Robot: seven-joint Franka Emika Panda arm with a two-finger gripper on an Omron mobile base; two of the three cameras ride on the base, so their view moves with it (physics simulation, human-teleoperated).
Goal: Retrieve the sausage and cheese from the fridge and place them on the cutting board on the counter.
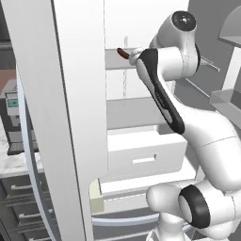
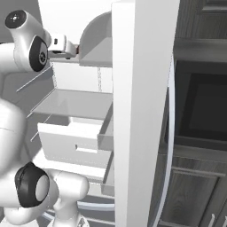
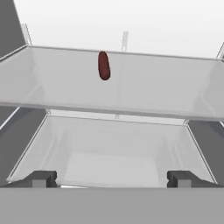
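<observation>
Fridge [image 1: 70, 117] doors open. One sausage [image 3: 103, 65] lies on the upper glass shelf [image 3: 175, 92], toward the back, alone there. Tool [image 3: 111, 178] faces the shelf front, fingers [image 3: 41, 178] spread wide, holding nothing, well apart from the sausage. One white drawer [image 1: 146, 155] below.

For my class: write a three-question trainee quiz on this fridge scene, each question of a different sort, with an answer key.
1. True or false: the gripper is shut on the sausage.
2. Multiple choice: the sausage lies on A) the upper fridge shelf, B) the drawer, C) the floor.
3. Fill in: the fridge doors stand ____.

Key:
1. False. The fingers are wide apart, and the sausage lies farther back on the shelf, untouched.
2. A. It lies toward the back of the glass shelf.
3. Open. The white inner shelves and drawer show between the doors.
</observation>
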